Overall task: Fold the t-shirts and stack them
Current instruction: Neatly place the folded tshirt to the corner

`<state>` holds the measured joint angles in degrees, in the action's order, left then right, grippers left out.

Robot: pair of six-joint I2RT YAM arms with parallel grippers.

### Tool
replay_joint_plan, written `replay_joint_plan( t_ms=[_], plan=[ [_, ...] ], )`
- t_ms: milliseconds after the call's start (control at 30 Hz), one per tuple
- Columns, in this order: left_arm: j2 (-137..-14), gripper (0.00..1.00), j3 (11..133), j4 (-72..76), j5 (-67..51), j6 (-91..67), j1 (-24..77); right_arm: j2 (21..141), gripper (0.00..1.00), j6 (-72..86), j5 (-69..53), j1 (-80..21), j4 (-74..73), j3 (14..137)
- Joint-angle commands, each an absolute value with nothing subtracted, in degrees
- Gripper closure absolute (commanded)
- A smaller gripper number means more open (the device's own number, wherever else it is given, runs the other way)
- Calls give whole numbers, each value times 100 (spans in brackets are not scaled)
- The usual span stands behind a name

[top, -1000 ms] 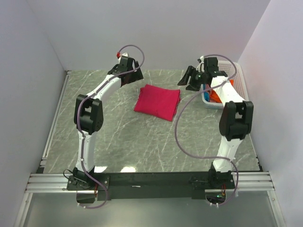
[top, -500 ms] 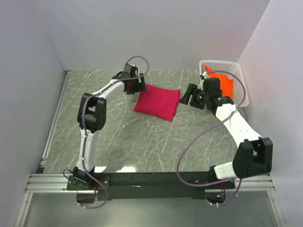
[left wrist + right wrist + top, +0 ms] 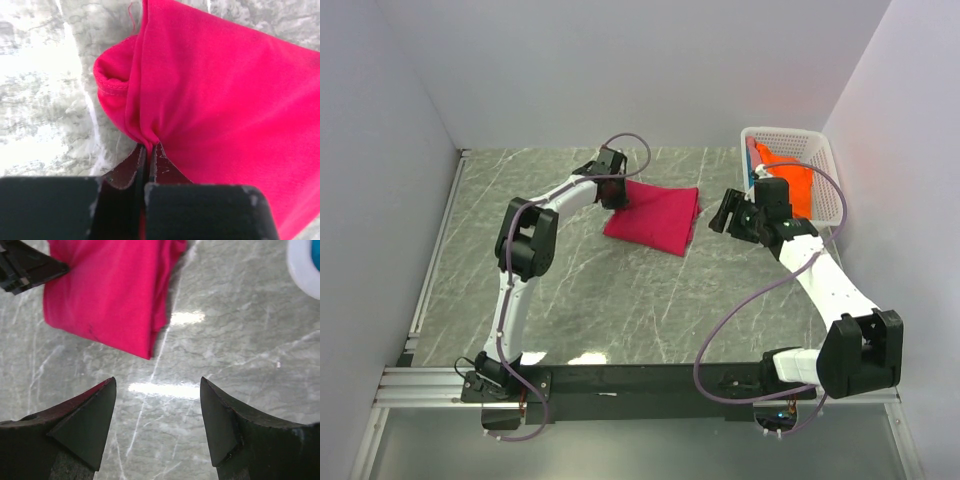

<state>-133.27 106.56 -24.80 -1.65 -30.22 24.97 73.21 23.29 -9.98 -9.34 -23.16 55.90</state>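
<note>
Left gripper (image 3: 148, 150) pressed together, pinching an edge fold of the pink t-shirt (image 3: 655, 218), which lies folded toward the back of the table (image 3: 620, 300). Right gripper (image 3: 157, 410) spread, empty, near the shirt's opposite edge. Take a matching pinch there before you lift, or the layers will likely slip apart. Grey marbled tabletop, plain walls (image 3: 650, 70); orange t-shirt (image 3: 800, 190) sits in the white basket (image 3: 790, 133), back right
</note>
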Motion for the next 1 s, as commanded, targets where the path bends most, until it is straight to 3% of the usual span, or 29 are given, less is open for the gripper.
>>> replay_joint_plan(
  t_ms=[0, 333, 667, 800, 967],
  plan=[
    [-13378, 100, 10775, -2979, 761, -2726, 2487, 7093, 26, 2206, -616, -897, -2189, 5546],
    [-12849, 100, 10643, -3015, 3092, -1644, 1680, 7145, 26, 2022, -168, -888, -2346, 5563],
    [-13691, 100, 11504, -2663, 3024, -828, 29, 7567, 26, 1995, 104, -853, -2689, 5976],
    [-14167, 100, 12539, -2971, 3032, -563, -412, 7594, 26, 2004, 132, -844, -2681, 5985],
    [-14273, 99, 12577, -2515, 3032, -63, -659, 7611, 26, 2021, 193, -826, -2716, 5968]
  ],
)
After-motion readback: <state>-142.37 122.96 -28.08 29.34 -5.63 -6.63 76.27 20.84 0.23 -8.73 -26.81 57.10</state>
